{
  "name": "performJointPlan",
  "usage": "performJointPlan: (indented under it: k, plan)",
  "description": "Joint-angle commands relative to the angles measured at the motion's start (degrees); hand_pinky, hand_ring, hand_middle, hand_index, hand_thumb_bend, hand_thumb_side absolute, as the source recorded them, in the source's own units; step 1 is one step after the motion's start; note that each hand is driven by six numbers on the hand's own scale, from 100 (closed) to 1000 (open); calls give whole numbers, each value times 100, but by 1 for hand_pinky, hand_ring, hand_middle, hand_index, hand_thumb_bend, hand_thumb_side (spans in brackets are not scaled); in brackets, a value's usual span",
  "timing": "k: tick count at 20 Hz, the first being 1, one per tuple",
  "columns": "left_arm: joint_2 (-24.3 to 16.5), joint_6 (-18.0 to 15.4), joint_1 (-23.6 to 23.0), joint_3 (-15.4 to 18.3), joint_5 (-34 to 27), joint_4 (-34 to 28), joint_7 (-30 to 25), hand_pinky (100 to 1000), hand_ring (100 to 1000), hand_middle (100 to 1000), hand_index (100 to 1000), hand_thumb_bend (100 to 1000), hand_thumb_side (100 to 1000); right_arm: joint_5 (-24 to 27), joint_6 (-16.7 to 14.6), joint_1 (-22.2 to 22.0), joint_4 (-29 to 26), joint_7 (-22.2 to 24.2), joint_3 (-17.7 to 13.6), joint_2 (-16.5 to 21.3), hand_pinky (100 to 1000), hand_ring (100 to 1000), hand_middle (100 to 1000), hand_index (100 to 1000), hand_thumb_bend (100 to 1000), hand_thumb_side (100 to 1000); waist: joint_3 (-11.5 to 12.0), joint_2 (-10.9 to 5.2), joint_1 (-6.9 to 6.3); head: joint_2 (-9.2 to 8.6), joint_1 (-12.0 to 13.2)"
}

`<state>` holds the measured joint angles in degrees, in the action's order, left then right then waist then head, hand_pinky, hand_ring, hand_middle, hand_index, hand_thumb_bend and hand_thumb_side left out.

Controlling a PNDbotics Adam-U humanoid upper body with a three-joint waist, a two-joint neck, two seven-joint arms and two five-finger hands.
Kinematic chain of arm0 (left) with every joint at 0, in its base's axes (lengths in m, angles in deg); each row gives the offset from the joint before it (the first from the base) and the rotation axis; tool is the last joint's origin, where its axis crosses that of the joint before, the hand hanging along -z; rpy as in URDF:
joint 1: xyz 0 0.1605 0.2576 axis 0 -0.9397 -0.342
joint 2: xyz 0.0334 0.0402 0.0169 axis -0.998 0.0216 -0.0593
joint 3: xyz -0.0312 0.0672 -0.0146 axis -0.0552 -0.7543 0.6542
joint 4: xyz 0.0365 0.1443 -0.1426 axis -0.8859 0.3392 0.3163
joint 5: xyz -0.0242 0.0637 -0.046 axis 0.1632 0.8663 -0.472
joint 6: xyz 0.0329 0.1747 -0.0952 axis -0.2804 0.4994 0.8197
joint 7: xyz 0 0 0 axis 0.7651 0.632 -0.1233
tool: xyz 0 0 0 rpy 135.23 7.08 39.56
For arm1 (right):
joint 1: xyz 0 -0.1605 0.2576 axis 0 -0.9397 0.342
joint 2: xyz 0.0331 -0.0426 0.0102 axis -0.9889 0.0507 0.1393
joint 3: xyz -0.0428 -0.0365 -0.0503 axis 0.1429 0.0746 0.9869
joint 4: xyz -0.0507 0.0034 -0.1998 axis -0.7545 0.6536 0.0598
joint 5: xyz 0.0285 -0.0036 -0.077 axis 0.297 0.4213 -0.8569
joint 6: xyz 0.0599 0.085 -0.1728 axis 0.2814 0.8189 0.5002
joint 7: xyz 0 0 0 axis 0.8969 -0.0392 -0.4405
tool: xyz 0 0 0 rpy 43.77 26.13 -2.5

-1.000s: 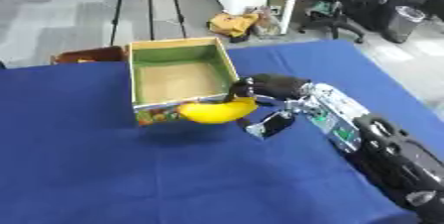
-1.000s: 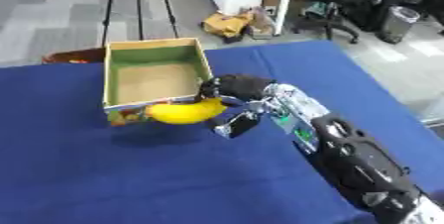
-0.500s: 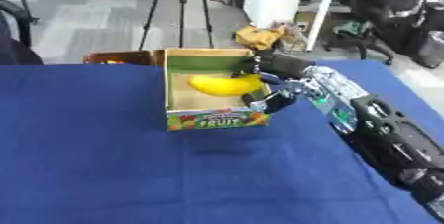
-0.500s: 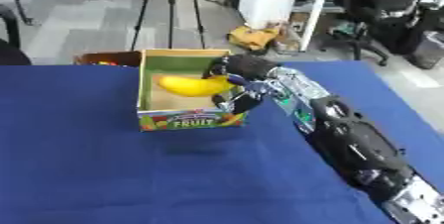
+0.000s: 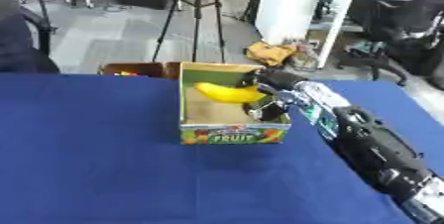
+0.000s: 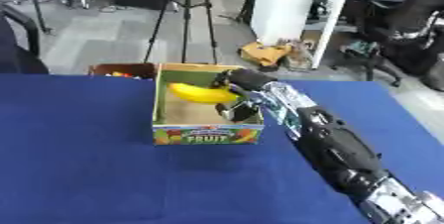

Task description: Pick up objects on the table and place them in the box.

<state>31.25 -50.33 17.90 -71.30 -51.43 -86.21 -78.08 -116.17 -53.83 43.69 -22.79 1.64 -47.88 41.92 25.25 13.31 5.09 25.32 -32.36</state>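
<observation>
banana [image 5: 228,92] held by right hand [image 5: 267,83], fingers curled round its right end. it sits level inside the top of the box [image 5: 232,133], above the box floor, not resting on it as far as i can tell. lower part of the hand dips into the box near the right wall. right arm [image 5: 364,143] comes in from lower right, stretched diagonally over the bench [image 5: 95,158] to the box.

box is open-topped cardboard, green inner back wall, printed front panel reading "fruit" with fruit graphics. stands upright on the blue bench cover, near the far edge, roughly centre of view. brown floor of the box shows to the left of the hand.

just behind the box at the bench's far edge, a brown container [image 6: 121,71] with something red and yellow in it; can't make out what.

left hand shows in neither view.

beyond the bench: tripod [image 5: 196,15], white cabinet [image 5: 291,5], crumpled brown paper or bag on the floor [image 5: 270,52], office chairs on the right [image 5: 408,25].
</observation>
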Motion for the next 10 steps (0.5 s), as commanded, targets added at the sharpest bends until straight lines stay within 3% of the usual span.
performJointPlan:
  k: [1,10]
  plan:
    - [-86,3,86,6,-26,-162,-26,445,556,757,704,612,825,-27,32,35,236,-85,-173,297,722,862,755,534,100,265,39,-53,-52,-154,-131]
    - [-40,23,124,-9,-52,-199,-59,444,556,758,704,615,825,-3,-180,132,442,79,-85,78,713,876,765,856,100,273,16,48,-135,-217,-240]
